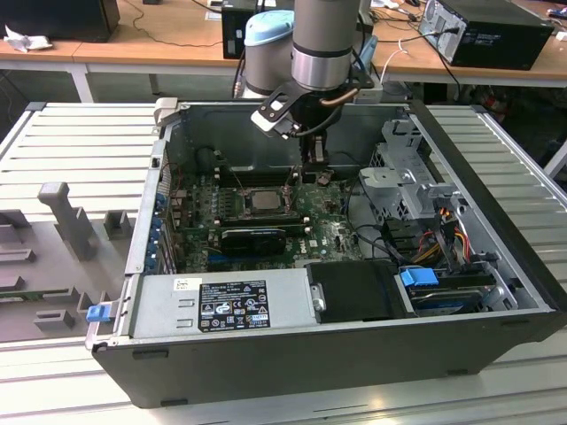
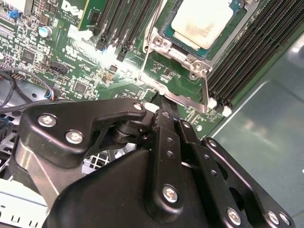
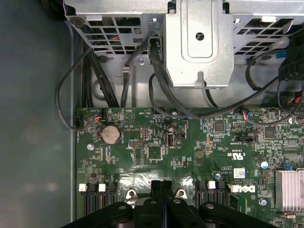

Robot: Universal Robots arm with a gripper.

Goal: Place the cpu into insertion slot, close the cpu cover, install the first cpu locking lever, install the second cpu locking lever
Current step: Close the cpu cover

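The open computer case (image 1: 337, 354) lies nearest in the exterior view, on the ribbed metal surface (image 1: 80, 133). Places inside it are given here from the insertion slot (image 1: 236, 207).

On the slot's near side, against the case wall, sits the grey power supply (image 1: 221, 305). Between it and the slot lies the long black card (image 1: 257, 239), just beside the slot on the green motherboard (image 1: 332, 232).

The cpu (image 1: 264, 199) lies flat inside the slot, pale face up. In the second wrist view the cpu (image 2: 199, 21) shows a teal rim within the metal-edged insertion slot (image 2: 164, 43). Black memory slots (image 2: 247, 52) run along 2 opposite sides of the slot.

Well apart from the slot, toward the exterior view's right, stands the metal drive cage (image 1: 403, 181) with cables around it.

Just past the slot's side toward the drive cage, the end effector (image 1: 314, 164) hangs low over the board. In both wrist views its 2 fingers are pressed together, with nothing visible between them. In the second wrist view the end effector (image 2: 159, 99) has its tip close to the metal edge at 1 corner of the slot. In the first wrist view the end effector (image 3: 162, 186) points at the board, with a round coin cell (image 3: 110, 134) farther off.

Above the slot the arm (image 1: 323, 44) rises out of the case. Wooden desks (image 1: 159, 40) stand beyond.
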